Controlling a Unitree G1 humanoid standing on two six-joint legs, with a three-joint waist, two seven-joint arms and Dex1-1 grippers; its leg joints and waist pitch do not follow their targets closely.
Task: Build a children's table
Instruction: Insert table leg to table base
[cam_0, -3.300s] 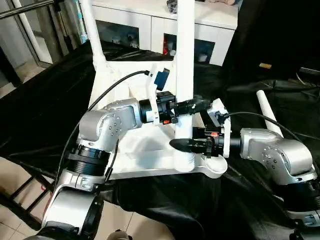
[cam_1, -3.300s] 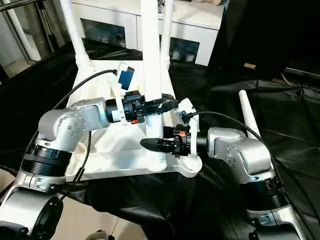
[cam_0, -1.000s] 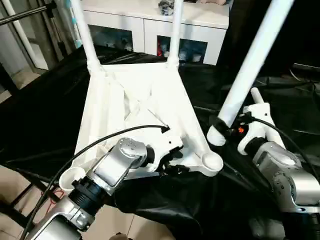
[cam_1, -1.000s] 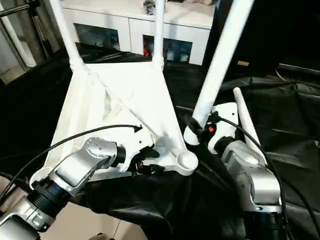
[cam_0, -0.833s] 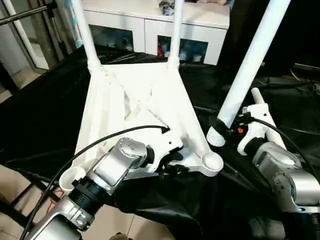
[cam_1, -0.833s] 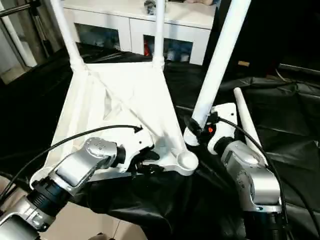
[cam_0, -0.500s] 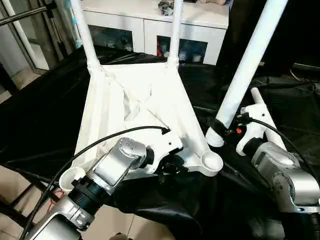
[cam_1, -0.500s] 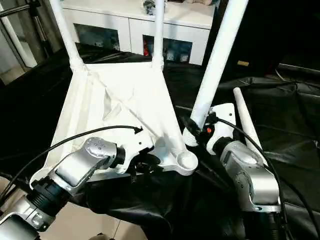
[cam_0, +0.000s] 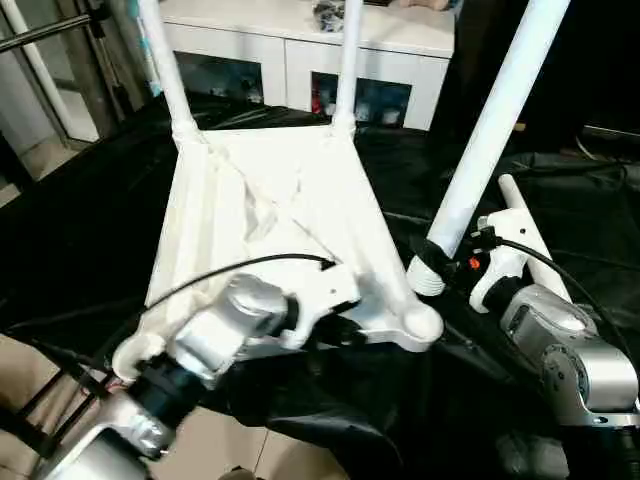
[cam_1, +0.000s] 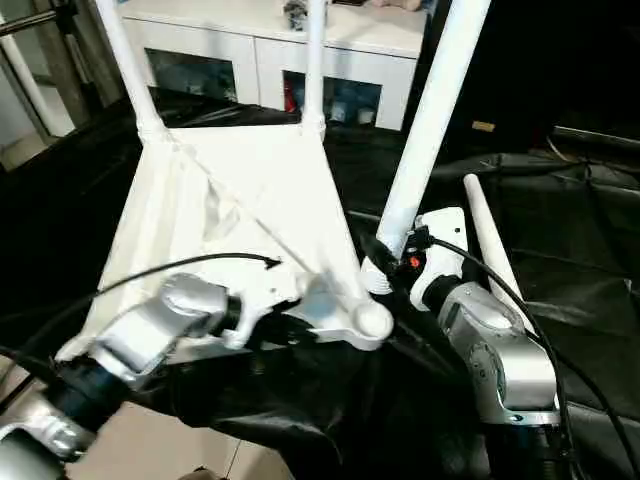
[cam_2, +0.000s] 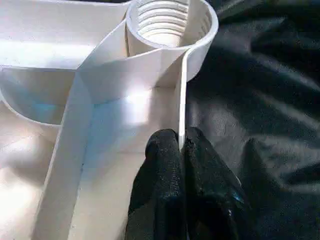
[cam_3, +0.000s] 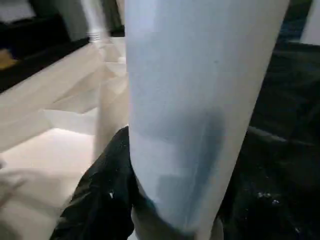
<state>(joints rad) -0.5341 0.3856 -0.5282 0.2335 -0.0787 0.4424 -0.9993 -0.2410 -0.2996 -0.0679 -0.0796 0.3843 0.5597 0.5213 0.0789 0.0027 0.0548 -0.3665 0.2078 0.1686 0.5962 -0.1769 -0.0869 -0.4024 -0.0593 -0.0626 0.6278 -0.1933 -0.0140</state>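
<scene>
1. The top (cam_0: 270, 200) lies underside up on the black cloth (cam_0: 80, 220), and we take it as our landmark.
2. Two legs already stand in its far corner sockets: one (cam_0: 163, 60) at the far left, one (cam_0: 345, 60) at the far right.
3. The near right socket (cam_0: 424, 325) is open and empty; in the left wrist view its threaded bore (cam_2: 165, 20) faces us.
4. The left gripper (cam_2: 181, 150) is clenched on the thin rim wall (cam_2: 182, 95) of the top, just short of that socket, one finger (cam_2: 160, 170) inside the wall and the other outside.
5. The right gripper (cam_0: 440, 258) grasps a third leg (cam_0: 490, 120) near its thick end; one finger (cam_3: 100, 200) wraps the tube. The leg leans up and away to the right, its lower end hanging just beside and above the near right socket, not in it.
6. A fourth leg (cam_0: 530, 235) lies on the cloth to the right of the top, behind the right arm.
7. We judge the step in hand to be fitting the third leg, with the left gripper steadying the top.
8. The next move calls for tipping the leg upright, centring its end over the socket, lowering it in and turning it along the threads while the top is held firm.
</scene>
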